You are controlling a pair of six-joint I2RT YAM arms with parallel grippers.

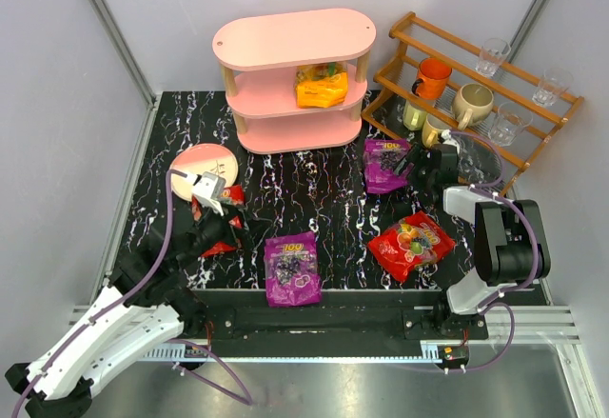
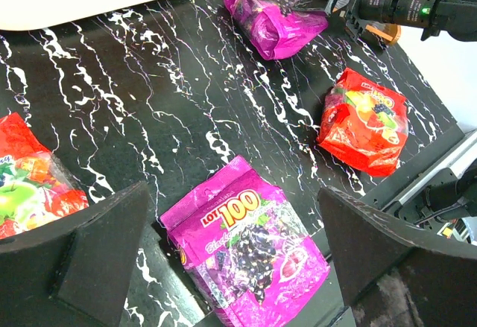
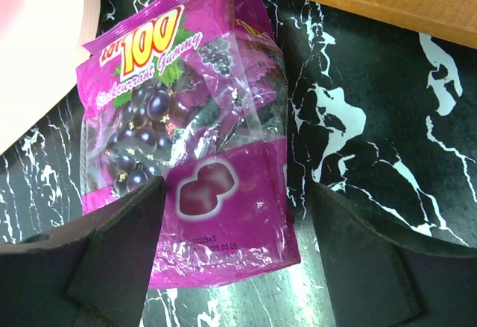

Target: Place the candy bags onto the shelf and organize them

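Observation:
The pink shelf stands at the back; an orange candy bag lies on its middle tier. A purple bag lies by the shelf's right end. My right gripper is open, its jaws on either side of this bag's lower edge. A second purple bag lies near the front edge. My left gripper is open and empty above the table, with that bag between its jaws in view. One red bag lies front right. The other red bag is partly hidden under my left arm.
A brown slatted rack with mugs and glasses stands at the back right, close behind my right gripper. A round pink disc lies on the table left of the shelf. Grey walls close in both sides.

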